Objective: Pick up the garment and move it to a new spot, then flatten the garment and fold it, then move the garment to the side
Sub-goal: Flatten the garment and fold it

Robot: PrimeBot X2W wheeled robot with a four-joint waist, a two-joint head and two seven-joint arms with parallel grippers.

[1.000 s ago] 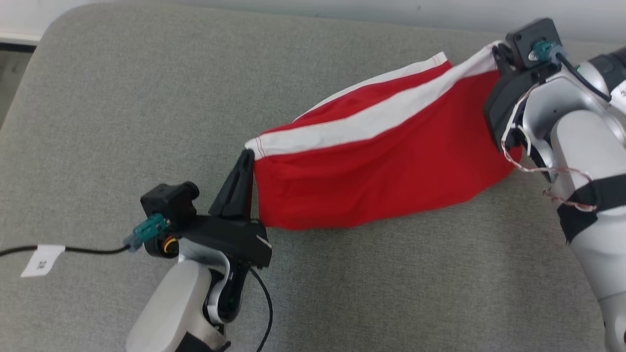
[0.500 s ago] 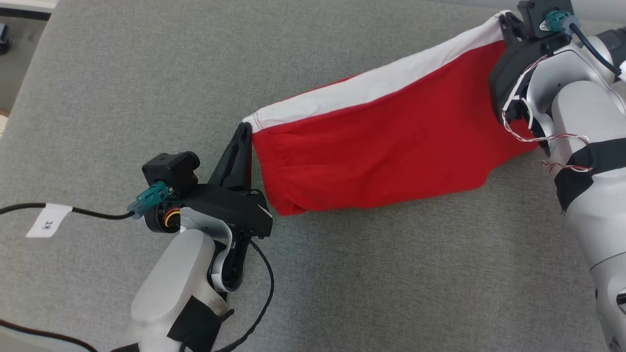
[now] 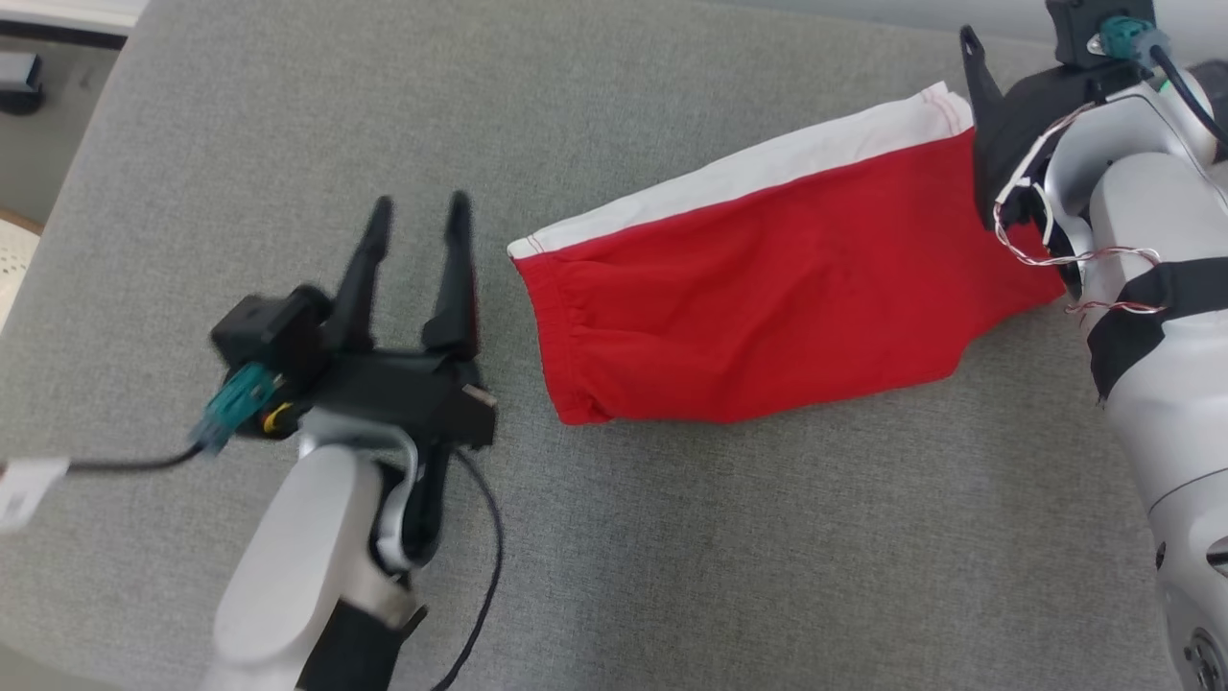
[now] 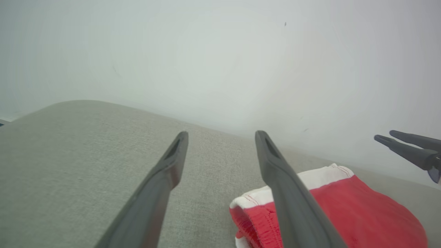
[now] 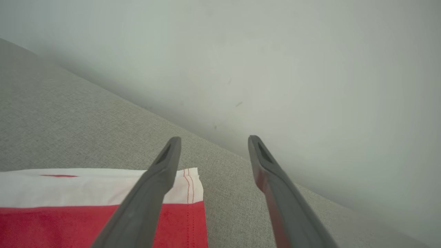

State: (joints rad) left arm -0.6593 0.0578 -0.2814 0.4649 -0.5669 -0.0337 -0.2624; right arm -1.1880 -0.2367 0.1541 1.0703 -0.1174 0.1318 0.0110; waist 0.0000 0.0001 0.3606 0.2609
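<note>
The garment (image 3: 787,288) is red with a white band along its far edge and lies spread flat on the grey cushion (image 3: 672,537). My left gripper (image 3: 420,202) stands open just left of the garment's left end, apart from it, with nothing between its fingers. In the left wrist view the left gripper (image 4: 222,133) is open and the garment (image 4: 365,210) lies to its right. My right gripper (image 5: 214,138) is open above the garment's (image 5: 69,220) right white corner, holding nothing. One of its fingers (image 3: 974,67) rises at the garment's right end; the right gripper (image 4: 385,135) is also in the left wrist view.
A pale wall (image 4: 220,51) runs behind the cushion's far edge. The cushion's rounded left corner (image 3: 106,125) drops off to floor with a dark object (image 3: 19,72). A black cable with a white tag (image 3: 24,480) trails from my left wrist.
Both grippers have opened and let go of the garment's ends, and it now lies flat. My left gripper has drawn away to the left. The head camera has shifted.
</note>
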